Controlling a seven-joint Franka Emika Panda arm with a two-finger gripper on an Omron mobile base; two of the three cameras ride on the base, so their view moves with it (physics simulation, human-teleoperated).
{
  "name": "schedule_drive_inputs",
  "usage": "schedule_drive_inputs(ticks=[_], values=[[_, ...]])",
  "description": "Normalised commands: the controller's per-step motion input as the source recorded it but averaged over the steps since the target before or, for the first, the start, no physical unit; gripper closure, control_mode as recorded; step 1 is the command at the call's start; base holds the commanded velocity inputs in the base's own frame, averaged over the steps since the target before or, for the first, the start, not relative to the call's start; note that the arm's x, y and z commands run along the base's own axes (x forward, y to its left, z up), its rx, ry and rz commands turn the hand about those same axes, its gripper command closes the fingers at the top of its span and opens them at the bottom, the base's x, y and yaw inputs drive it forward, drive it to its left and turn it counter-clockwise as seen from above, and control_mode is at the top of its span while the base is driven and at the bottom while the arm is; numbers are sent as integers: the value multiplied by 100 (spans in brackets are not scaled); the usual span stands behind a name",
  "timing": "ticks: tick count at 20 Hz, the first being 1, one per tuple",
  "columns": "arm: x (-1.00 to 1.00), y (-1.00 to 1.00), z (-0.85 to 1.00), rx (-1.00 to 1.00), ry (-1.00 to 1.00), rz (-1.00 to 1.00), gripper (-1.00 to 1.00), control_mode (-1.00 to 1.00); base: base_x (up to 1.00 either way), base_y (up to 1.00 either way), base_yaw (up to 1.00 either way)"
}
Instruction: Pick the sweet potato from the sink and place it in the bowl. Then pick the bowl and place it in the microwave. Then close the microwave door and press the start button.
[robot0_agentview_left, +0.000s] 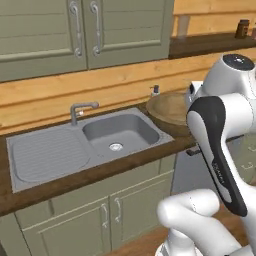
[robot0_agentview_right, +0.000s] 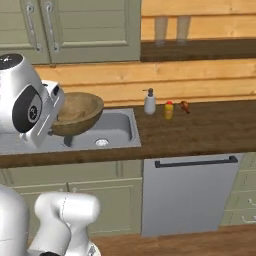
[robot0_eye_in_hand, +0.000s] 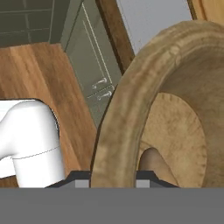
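Claw (robot0_eye_in_hand: 113, 181) clamped on the bowl (robot0_agentview_right: 75, 114) rim, one finger outside the wall and one inside, so the bowl hangs from its edge and rides with the hand. Bowl lifted clear of the desk (robot0_agentview_right: 200, 127), over the right end of the sink (robot0_agentview_left: 90, 142), tilted a little in the right base view. Held by the rim, probably because the bowl is too wide to span across. Sink basin bare down to the drain, which fits the potato (robot0_eye_in_hand: 154, 164) already lying inside the bowl. Judged stage: bowl in carriage toward the microwave.

Hand view: wooden rim running up from the fingertips, and low in the hollow a small rounded brownish lump, most likely the potato, partly hidden by the rim. Also wooden floor and lower cabinet doors far beneath.

Left base view: whole sink with drainboard and faucet (robot0_agentview_left: 80, 110), bowl half hidden behind the arm.

Right base view: bowl from the side, soap bottle (robot0_agentview_right: 149, 102), a small yellow bottle (robot0_agentview_right: 169, 110) and a small reddish item (robot0_agentview_right: 185, 106) on the desk to the right, dishwasher front (robot0_agentview_right: 192, 195) below.
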Motion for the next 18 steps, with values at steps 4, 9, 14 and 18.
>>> schedule_drive_inputs(ticks=[4,9,14,18], values=[[0,0,0,0,0,0,100,100,-10,-1,-79],[0,0,0,0,0,0,100,100,-1,0,-78],[0,0,0,0,0,0,100,100,0,0,-78],[0,0,0,0,0,0,100,100,0,0,-79]])
